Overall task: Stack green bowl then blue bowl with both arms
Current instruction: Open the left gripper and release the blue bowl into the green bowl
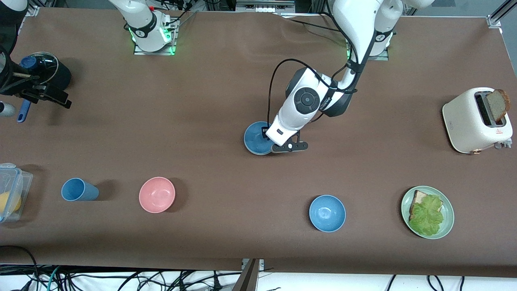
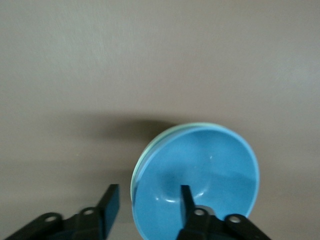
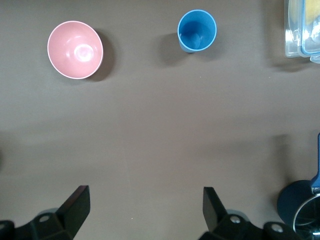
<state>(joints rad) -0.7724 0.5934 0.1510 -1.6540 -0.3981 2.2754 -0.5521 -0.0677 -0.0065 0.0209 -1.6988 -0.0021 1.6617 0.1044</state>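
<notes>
The blue bowl [image 1: 255,139] sits near the table's middle, nested inside the green bowl. Only a thin pale rim of the green bowl [image 2: 136,169] shows around it in the left wrist view. The blue bowl [image 2: 210,175] fills the green one. My left gripper [image 1: 289,146] is low over the stack's edge toward the left arm's end. It [image 2: 148,200] is open, with one finger above the blue bowl and the other outside the rim, not touching it. My right gripper [image 1: 44,95] waits open and empty above the table [image 3: 145,205] at the right arm's end.
A brighter blue bowl [image 1: 327,213] stands nearer the front camera. A pink bowl [image 1: 157,194], a blue cup [image 1: 78,189] and a clear container [image 1: 10,192] lie toward the right arm's end. A black pot [image 1: 48,72] sits by the right gripper. A toaster [image 1: 476,120] and green plate [image 1: 449,220] stand at the left arm's end.
</notes>
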